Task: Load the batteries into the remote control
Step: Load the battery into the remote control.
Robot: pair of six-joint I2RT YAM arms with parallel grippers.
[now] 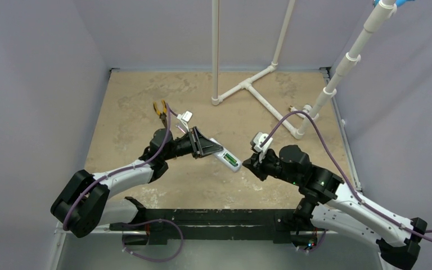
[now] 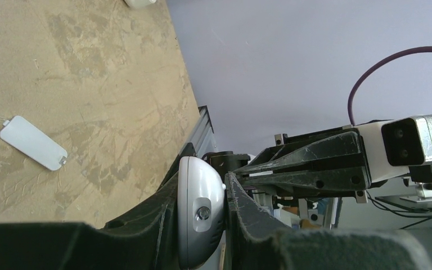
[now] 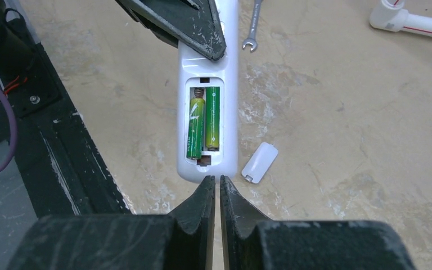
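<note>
At the bottom centre of the right wrist view, my right gripper (image 3: 214, 188) is clenched. Its scuffed black fingers are pressed together with nothing between them, tips just short of the remote control's (image 3: 230, 112) rounded end. The remote is a slim, glossy white plastic bar, held above the table back-side up with its compartment open. The two batteries (image 3: 204, 121) lie in it side by side, lengthwise: shiny green cylinders, with a coil spring showing above the left-hand one. Lower right of the remote's end, a small white battery cover (image 3: 259, 162) lies flat on the mottled tan table (image 3: 343, 140). Higher in the frame, my left gripper (image 1: 209, 149) grasps the remote's other end. At the top edge lie a silver wrench (image 3: 252, 28) and a white pipe (image 3: 413, 21).
</note>
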